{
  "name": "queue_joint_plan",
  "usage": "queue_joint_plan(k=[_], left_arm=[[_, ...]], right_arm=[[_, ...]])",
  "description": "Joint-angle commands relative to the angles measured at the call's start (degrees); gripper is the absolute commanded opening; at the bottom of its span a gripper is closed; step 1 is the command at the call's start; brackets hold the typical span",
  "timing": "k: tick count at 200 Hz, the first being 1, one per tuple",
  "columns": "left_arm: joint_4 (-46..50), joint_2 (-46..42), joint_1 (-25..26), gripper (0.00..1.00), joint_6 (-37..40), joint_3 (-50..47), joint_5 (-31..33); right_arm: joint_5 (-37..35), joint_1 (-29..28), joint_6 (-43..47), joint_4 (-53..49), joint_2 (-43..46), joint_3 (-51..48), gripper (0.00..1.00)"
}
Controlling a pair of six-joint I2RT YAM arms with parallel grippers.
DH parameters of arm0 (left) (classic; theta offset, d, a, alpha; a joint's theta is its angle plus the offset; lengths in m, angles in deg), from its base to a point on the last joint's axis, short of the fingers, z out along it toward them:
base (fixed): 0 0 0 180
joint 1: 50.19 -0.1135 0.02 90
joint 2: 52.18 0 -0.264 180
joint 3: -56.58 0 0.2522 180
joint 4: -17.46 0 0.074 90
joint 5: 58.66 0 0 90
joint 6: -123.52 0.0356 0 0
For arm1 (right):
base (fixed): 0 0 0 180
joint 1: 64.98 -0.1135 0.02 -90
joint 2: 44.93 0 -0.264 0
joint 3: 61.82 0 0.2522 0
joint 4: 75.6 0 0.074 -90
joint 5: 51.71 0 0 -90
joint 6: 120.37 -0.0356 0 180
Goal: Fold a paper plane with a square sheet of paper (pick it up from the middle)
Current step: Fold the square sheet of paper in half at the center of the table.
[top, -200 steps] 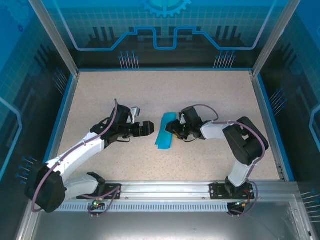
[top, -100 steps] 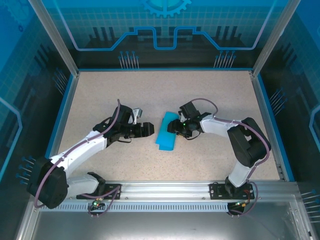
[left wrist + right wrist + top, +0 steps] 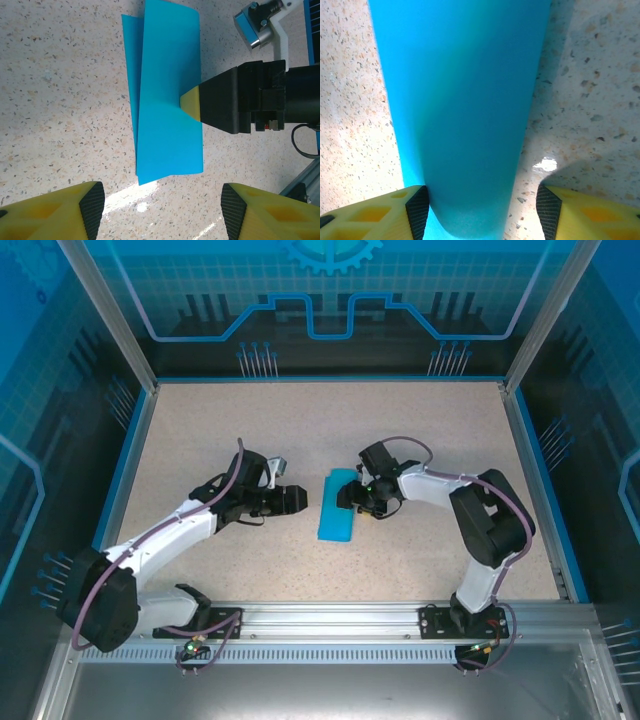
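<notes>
The square sheet of paper (image 3: 337,506) lies folded into a narrow blue strip on the table's middle, one rounded fold up. My right gripper (image 3: 349,496) is at its right edge, open. In the right wrist view the curved fold of the paper (image 3: 465,100) sits inside the right gripper (image 3: 482,212): the left pad (image 3: 417,212) touches it and the right pad stands clear. My left gripper (image 3: 298,500) hovers just left of the strip, open and holding nothing. In the left wrist view the left gripper (image 3: 162,210) faces the paper (image 3: 167,95) across bare table.
The speckled tabletop (image 3: 220,430) is framed by a blue rim and transparent walls. The right gripper's yellow fingertip (image 3: 191,101) rests against the strip's right side. The arm bases stand on the metal rail (image 3: 330,620) at the near edge.
The right gripper's jaws have spread wider and the strip has settled straighter, slightly to the right. The left gripper's jaws have narrowed somewhat while the arm crept toward the paper.
</notes>
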Motion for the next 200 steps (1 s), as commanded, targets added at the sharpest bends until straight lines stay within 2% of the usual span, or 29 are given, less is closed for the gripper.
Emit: queue_joint_plan(k=[1, 96, 131, 200], left_arm=[[-0.41, 0.59, 0.44, 0.67, -0.14, 1.54, -1.4], [-0.47, 1.91, 0.4, 0.62, 0.2, 2.42, -1.48], [-0.47, 2.33, 0.44, 0.58, 0.05, 2.73, -1.5], [-1.0, 6.49, 0.37, 0.49, -0.22, 4.27, -2.33]], right_arm=[[0.22, -0.39, 2.18, -3.51, -2.8, 1.65, 0.64], [-5.94, -3.58, 5.86, -14.61, -7.06, 9.6, 0.65], [-8.42, -3.75, 3.12, -15.77, -8.1, 10.77, 0.65], [-8.4, -4.1, 4.69, -18.73, -12.3, 13.61, 0.65]])
